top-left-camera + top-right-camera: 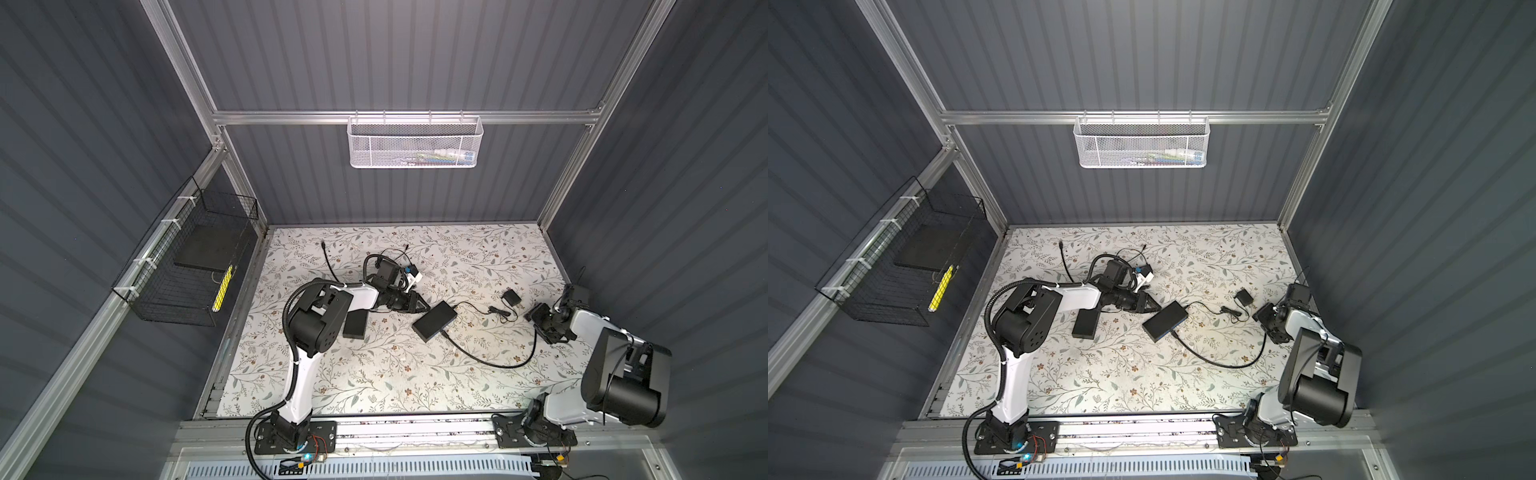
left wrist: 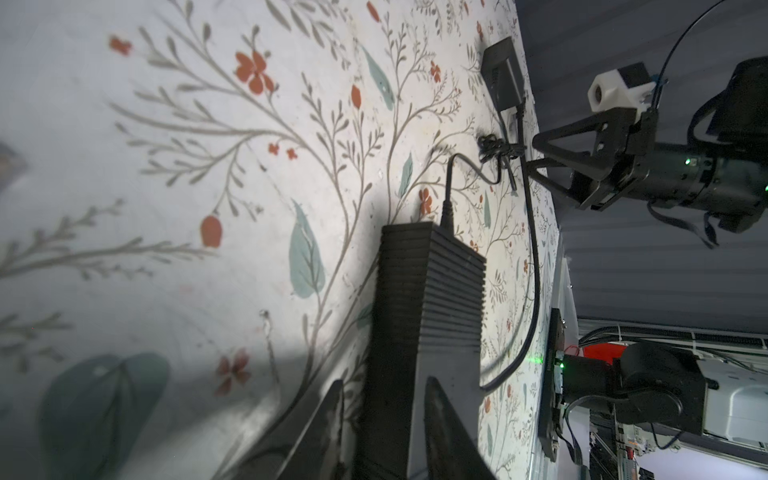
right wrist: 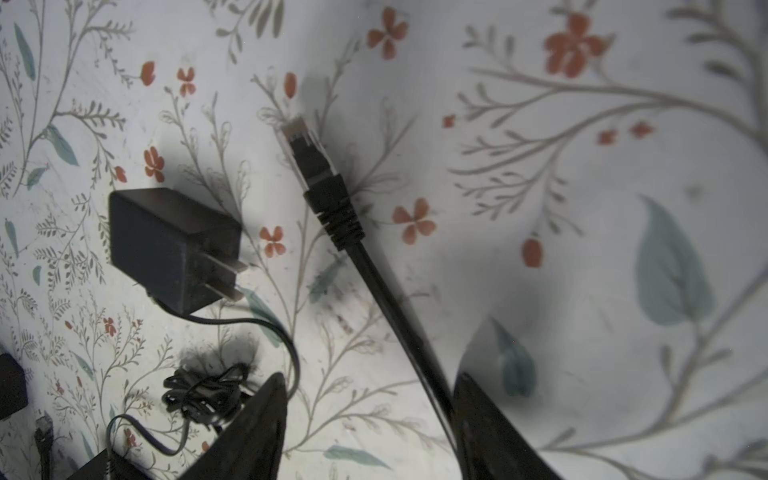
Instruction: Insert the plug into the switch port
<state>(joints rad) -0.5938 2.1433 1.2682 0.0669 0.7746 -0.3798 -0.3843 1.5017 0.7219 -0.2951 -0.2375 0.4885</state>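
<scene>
Pointing outward along right gripper's [image 3: 370, 376] axis: plug [image 3: 309, 158]

white mesh basket [image 1: 414, 143] on back rail, black wire basket [image 1: 166, 299], power adapter [image 1: 510, 297] on tabletop [image 1: 374, 374]

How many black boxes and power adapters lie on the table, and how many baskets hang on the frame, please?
Black boxes: 2 (network switch, second box)
Power adapters: 1 (power adapter)
Baskets: 2 (white mesh basket, black wire basket)
Total: 5
</scene>
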